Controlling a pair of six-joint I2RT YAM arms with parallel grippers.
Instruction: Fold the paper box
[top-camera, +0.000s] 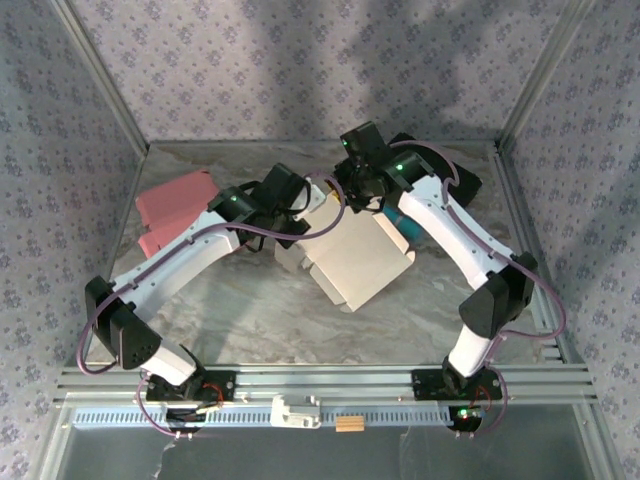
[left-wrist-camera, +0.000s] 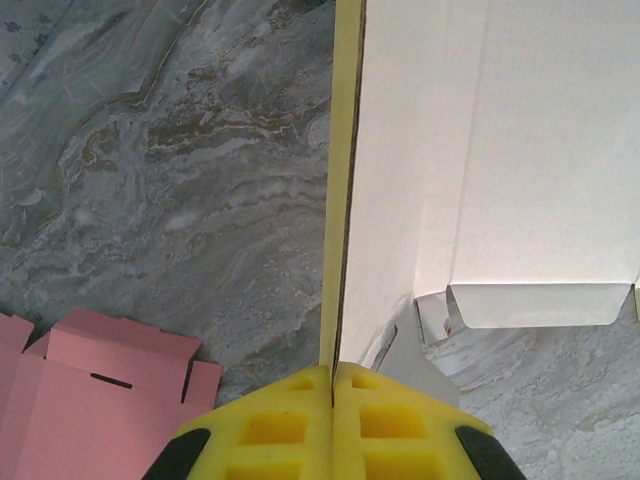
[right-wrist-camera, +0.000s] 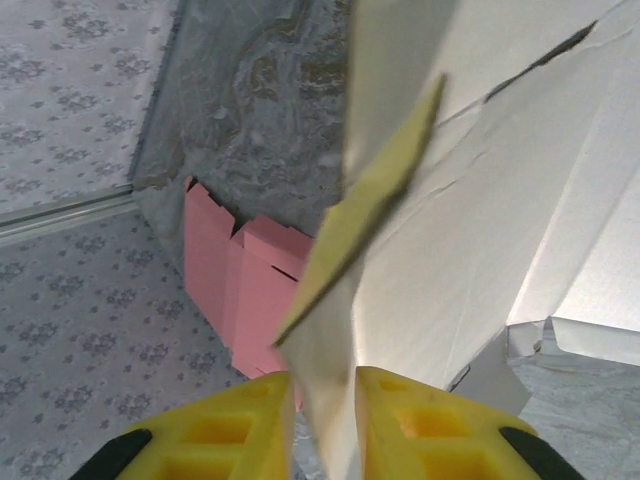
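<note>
While pink box blanks (top-camera: 175, 210) lie flat at upper left, the left gripper (left-wrist-camera: 333, 372) pinches a wall of the paper box (top-camera: 355, 262) at centre; the right gripper (right-wrist-camera: 322, 385) is closing on a flap. Folding looks partway done, with flaps untucked.

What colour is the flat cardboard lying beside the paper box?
The flat cardboard is pink, clearest in the left wrist view.
</note>
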